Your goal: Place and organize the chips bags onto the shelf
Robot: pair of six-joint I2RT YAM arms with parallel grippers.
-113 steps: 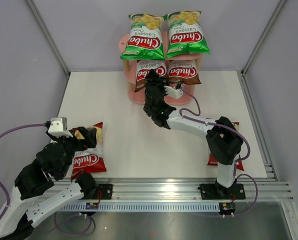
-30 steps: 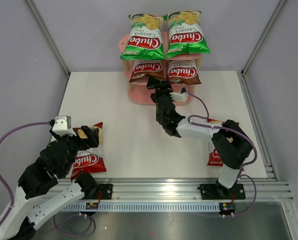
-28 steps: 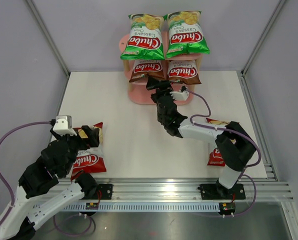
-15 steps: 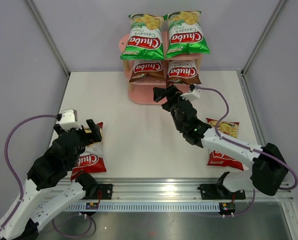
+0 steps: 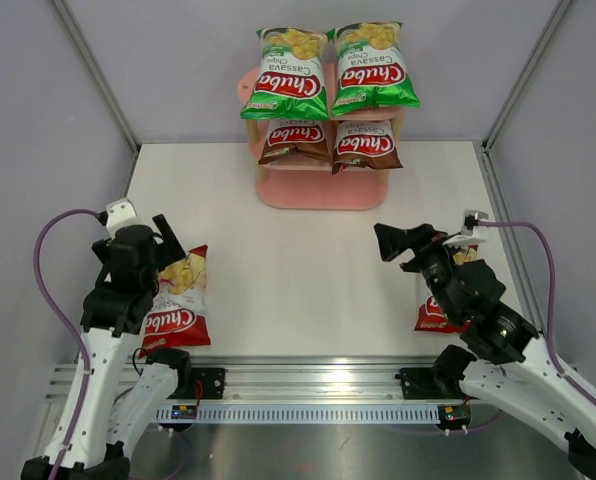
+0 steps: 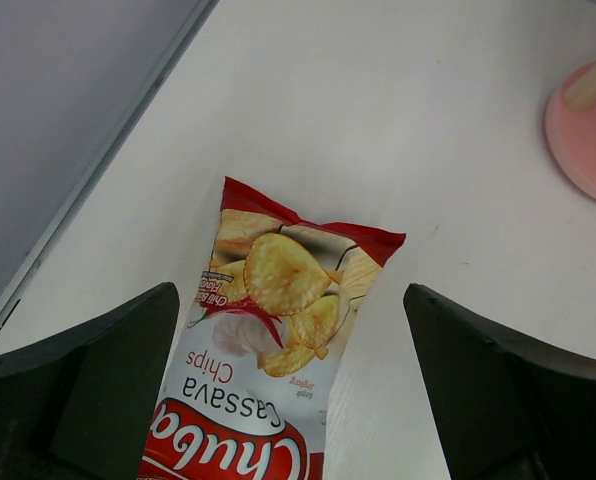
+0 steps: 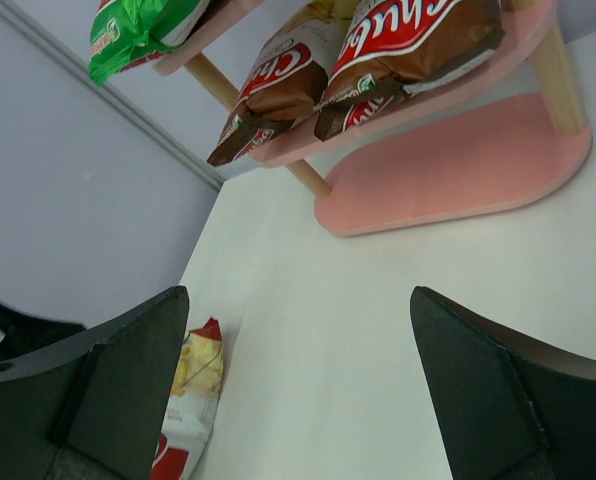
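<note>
Pink three-tier shelf [image 5: 318,192] stands at the far edge of the white table [image 5: 278,260], against the back wall. Top board: two green bags [image 5: 291,72] side by side, logos facing up, both overhanging the front edge. Middle board: two brown bags [image 7: 278,85] side by side, likewise tipped forward over the rim. The bottom board [image 7: 448,160] shows its pink surface. Two bags lie flat on the table, well apart from the shelf: the left red bag [image 6: 268,350] near the left corner and the right red bag [image 5: 430,316] near the right corner, the latter partly covered by the right arm above it. Left gripper [image 6: 290,300] is positioned over the far end of the left red bag, fingers spread wide to either side of it in the wrist view — nothing gripped. Right gripper [image 7: 298,295] is raised over the table between the right red bag and the shelf, aimed toward the shelf, fingers equally wide apart — nothing gripped. Neither gripper touches the shelf.
</note>
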